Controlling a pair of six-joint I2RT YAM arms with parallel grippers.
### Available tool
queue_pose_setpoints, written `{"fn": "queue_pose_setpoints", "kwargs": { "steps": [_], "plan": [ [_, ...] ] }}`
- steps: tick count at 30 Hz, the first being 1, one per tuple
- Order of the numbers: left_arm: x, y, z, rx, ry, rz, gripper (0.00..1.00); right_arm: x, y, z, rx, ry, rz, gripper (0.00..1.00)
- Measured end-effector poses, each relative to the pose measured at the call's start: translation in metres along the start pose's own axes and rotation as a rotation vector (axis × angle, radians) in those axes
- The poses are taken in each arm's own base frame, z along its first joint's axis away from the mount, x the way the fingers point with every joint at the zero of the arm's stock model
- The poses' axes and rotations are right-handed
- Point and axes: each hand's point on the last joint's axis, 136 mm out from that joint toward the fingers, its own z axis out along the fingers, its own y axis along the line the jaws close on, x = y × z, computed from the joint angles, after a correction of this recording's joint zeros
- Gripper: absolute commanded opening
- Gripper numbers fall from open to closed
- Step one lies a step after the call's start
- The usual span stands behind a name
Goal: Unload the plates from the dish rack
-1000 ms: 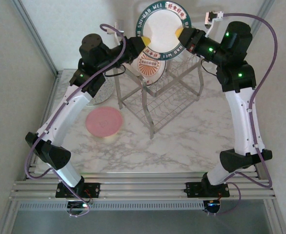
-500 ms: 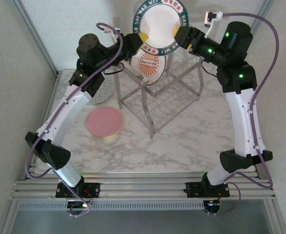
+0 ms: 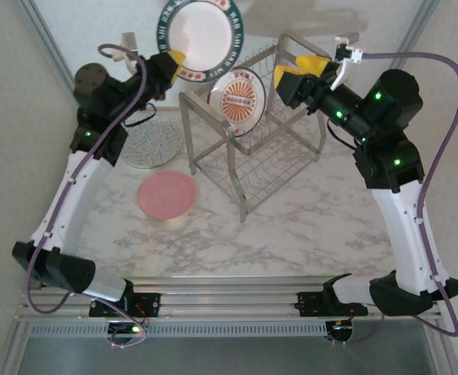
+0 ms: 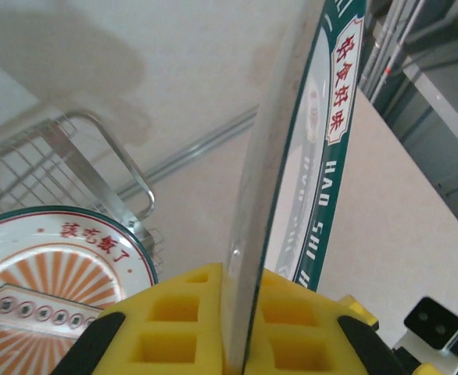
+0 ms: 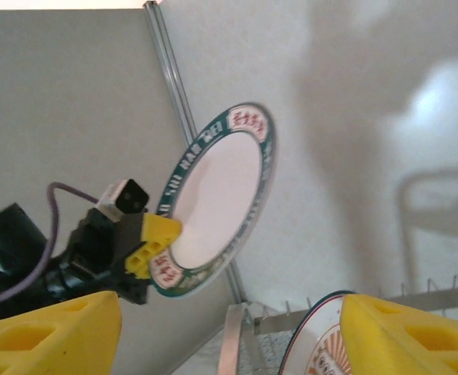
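Holding a green-rimmed plate by its lower edge, my left gripper sits high at the far left, its yellow pads pressed on either face of the rim. The plate is in the air, up against the back wall, left of the rack and clear of it. In the left wrist view I see it edge-on, rising straight out from between the foam pads.

Below that arm, a speckled plate lies flat on the marble table. A pink plate lies nearer to me, apart from it.

Right of both stands the dish rack. One sunburst plate stands on edge in its upper tier, leaning a little, its orange centre facing me.

Further right, my right gripper hangs over the rack's far right corner. Its yellow pads are spread wide with nothing between them, touching neither plate.
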Motion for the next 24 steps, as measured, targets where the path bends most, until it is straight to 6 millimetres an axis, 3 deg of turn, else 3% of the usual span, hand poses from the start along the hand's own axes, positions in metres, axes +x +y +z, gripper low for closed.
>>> {"fn": "queue_pose_setpoints", "kwargs": {
  "steps": [5, 10, 16, 24],
  "plan": [
    [-0.012, 0.007, -0.048, -0.070, -0.094, -0.002, 0.00, 0.005, 0.003, -0.003, 0.016, 0.000, -0.096, 0.75],
    [-0.010, 0.039, -0.101, -0.220, -0.199, -0.044, 0.00, 0.020, 0.013, 0.001, -0.001, 0.038, -0.180, 0.75],
    [0.014, 0.100, -0.154, -0.447, -0.276, -0.130, 0.00, 0.042, 0.037, 0.001, -0.053, 0.106, -0.296, 0.76],
    [0.080, 0.200, -0.217, -0.752, -0.262, -0.269, 0.00, 0.079, 0.073, -0.012, -0.155, 0.223, -0.431, 0.77]
  ]
}}
